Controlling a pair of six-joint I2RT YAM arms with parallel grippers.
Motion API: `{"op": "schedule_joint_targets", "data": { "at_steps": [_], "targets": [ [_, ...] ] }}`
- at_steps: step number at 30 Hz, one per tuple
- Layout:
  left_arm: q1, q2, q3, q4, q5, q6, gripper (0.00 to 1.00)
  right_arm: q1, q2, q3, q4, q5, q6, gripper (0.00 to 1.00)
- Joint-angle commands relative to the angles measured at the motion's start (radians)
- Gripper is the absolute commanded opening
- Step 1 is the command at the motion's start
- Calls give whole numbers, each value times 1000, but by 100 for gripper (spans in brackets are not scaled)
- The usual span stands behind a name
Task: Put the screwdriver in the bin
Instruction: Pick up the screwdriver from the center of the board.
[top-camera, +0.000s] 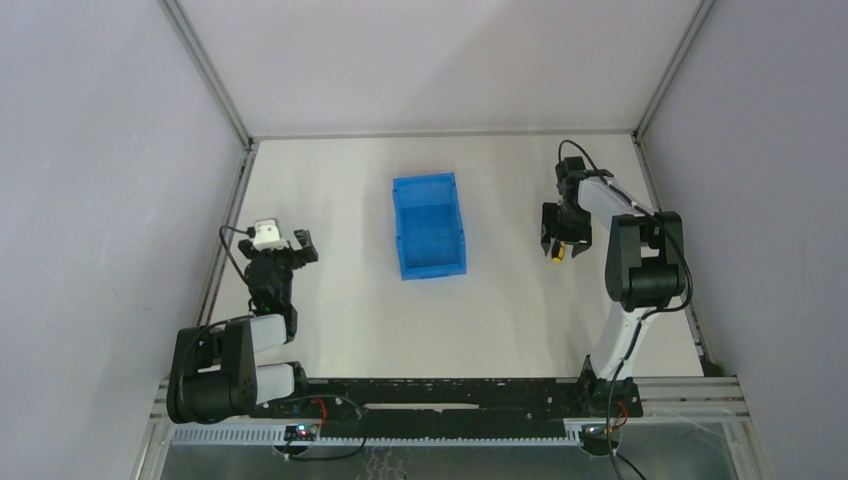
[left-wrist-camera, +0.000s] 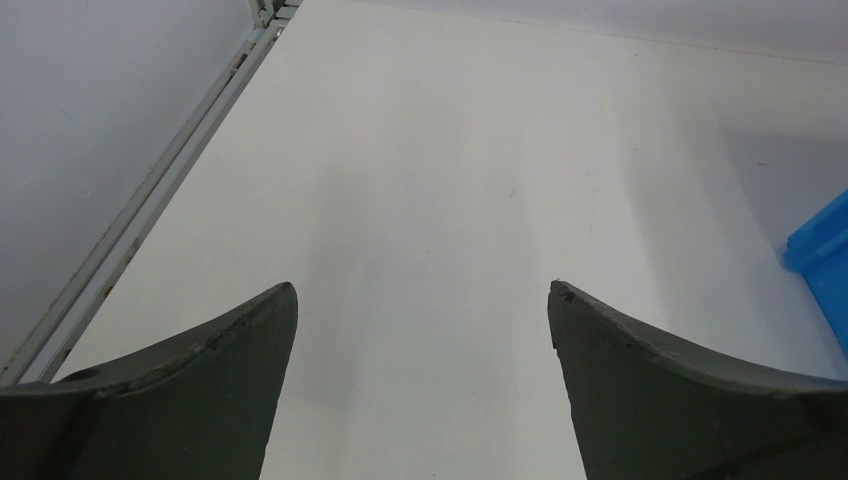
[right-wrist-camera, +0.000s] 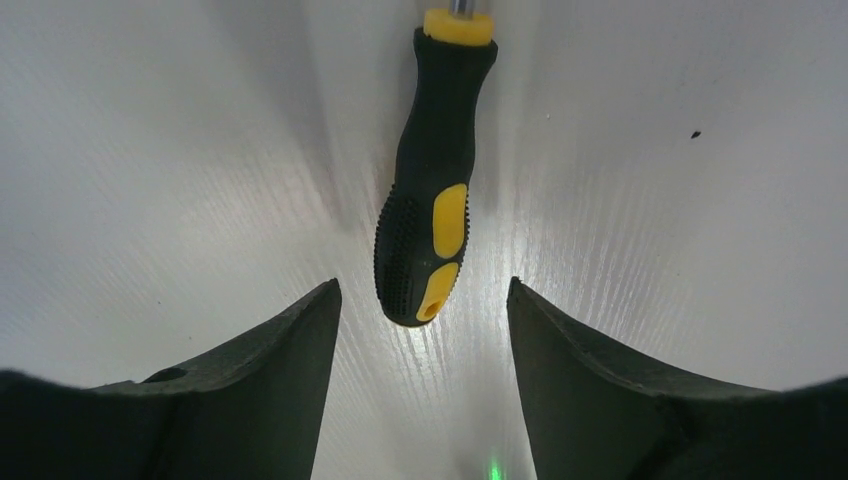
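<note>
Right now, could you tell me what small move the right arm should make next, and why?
Probably close the right tool on the screwdriver. The butt end of its black-and-yellow handle lies on the table between the open jaws, with a gap on each side, so nothing grips it yet.

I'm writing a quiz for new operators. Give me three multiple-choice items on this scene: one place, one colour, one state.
1. Relative to the bin, the screwdriver lies: A inside it; B on the table to its right; C on its rim.
2. The bin is: A red; B blue; C green.
3. The left pincer is: A open, empty; B shut; C gripping the bin.
Answers: B, it lies on the table right of the bin; B, blue walls; A, it stands wide with nothing in it.
</note>
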Motion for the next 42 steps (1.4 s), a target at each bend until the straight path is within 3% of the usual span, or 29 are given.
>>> {"op": "schedule_joint_targets", "data": {
  "at_steps": [1, 42],
  "targets": [
    [-5, -8, 10, 55, -2, 20, 100, -6, 20, 52, 14, 11, -3, 69],
    [-5, -8, 11, 55, -2, 20, 100, -33, 115, 91, 29, -20, -3, 48]
  ]
}}
